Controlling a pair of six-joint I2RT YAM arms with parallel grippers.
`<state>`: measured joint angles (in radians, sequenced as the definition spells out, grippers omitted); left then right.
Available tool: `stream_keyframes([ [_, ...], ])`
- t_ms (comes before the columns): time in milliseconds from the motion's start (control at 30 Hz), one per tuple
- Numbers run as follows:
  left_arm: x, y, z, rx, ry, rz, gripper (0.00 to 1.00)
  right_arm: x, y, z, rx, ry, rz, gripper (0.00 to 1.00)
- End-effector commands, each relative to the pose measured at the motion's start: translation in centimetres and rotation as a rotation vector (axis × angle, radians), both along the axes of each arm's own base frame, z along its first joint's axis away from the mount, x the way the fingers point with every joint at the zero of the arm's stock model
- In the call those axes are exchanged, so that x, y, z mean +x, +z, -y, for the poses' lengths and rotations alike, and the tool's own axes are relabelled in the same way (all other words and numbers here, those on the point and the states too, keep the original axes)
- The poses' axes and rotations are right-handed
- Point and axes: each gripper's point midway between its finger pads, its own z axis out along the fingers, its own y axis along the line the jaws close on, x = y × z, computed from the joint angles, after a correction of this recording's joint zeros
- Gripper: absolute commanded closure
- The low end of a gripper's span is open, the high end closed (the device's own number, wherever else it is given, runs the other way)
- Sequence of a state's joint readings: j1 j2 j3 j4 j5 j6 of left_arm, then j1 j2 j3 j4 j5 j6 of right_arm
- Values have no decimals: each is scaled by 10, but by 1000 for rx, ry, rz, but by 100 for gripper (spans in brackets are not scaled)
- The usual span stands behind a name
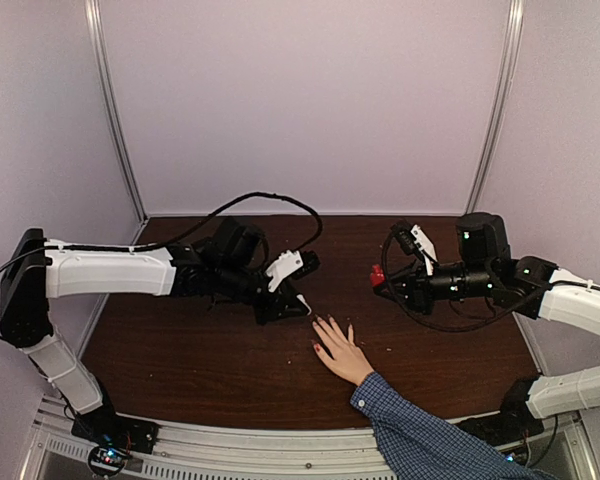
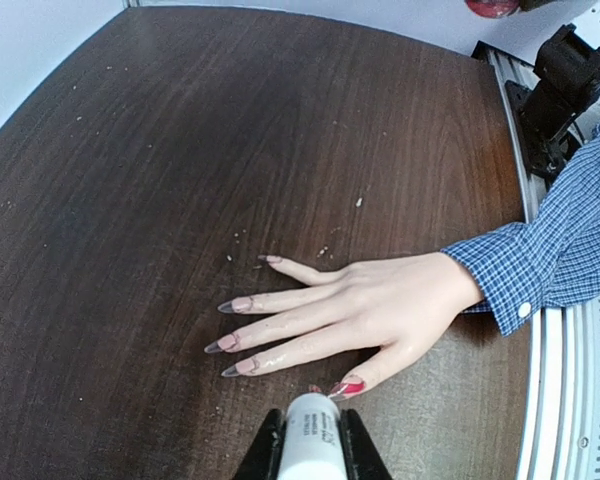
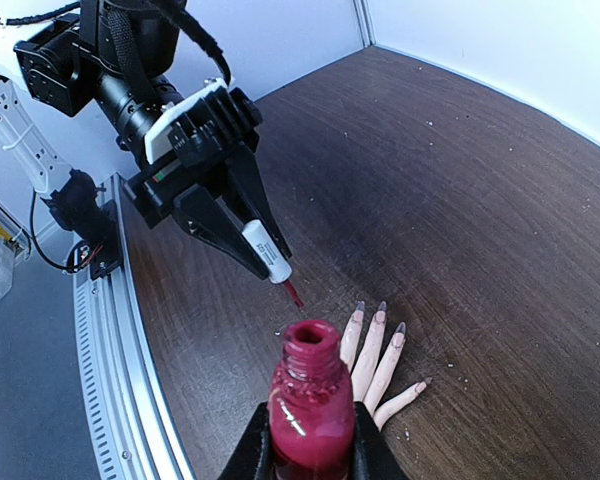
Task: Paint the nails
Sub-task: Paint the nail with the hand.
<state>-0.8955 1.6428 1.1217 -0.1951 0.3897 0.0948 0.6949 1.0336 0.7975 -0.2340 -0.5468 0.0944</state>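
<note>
A light-skinned hand point(image 2: 380, 310) in a blue checked sleeve point(image 2: 565, 250) lies flat on the dark table. Its thumb nail point(image 2: 348, 387) is glossy red, while the other nails point(image 2: 242, 304) are bare pinkish with long dark tips. My left gripper point(image 2: 310, 425) is shut on the white cap of the polish brush point(image 2: 310, 440), held just off the thumb tip. In the right wrist view the red brush tip point(image 3: 293, 292) hangs above the table, left of the fingers point(image 3: 375, 350). My right gripper point(image 3: 313, 420) is shut on the open red polish bottle point(image 3: 310, 400), raised at the right point(image 1: 378, 273).
The wooden table point(image 1: 180, 340) is bounded by white walls at the back and sides and by a metal rail point(image 1: 280, 450) at the near edge. The sleeved forearm point(image 1: 430, 440) crosses that rail between the arm bases. Small crumbs point(image 2: 358, 202) dot the wood beyond the hand.
</note>
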Motion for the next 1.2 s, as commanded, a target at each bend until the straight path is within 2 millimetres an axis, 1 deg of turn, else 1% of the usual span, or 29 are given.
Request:
stream_keyframes([
  [0, -3, 17, 7, -41, -42, 4, 100, 2, 8, -2, 31, 6, 16, 100],
  [100, -10, 5, 11, 10, -75, 18, 100, 1, 8, -2, 31, 5, 18, 100],
  [233, -18, -5, 16, 34, -98, 8, 100, 2, 9, -1, 30, 2, 19, 100],
  [500, -21, -19, 19, 75, -108, -7, 100, 3, 9, 0, 27, -9, 24, 100],
  [833, -21, -25, 24, 93, -114, -8, 100, 8, 9, 8, 10, -59, 40, 100],
  [1167, -23, -32, 28, 124, -129, 0, 100, 23, 12, 29, -25, -193, 80, 100],
])
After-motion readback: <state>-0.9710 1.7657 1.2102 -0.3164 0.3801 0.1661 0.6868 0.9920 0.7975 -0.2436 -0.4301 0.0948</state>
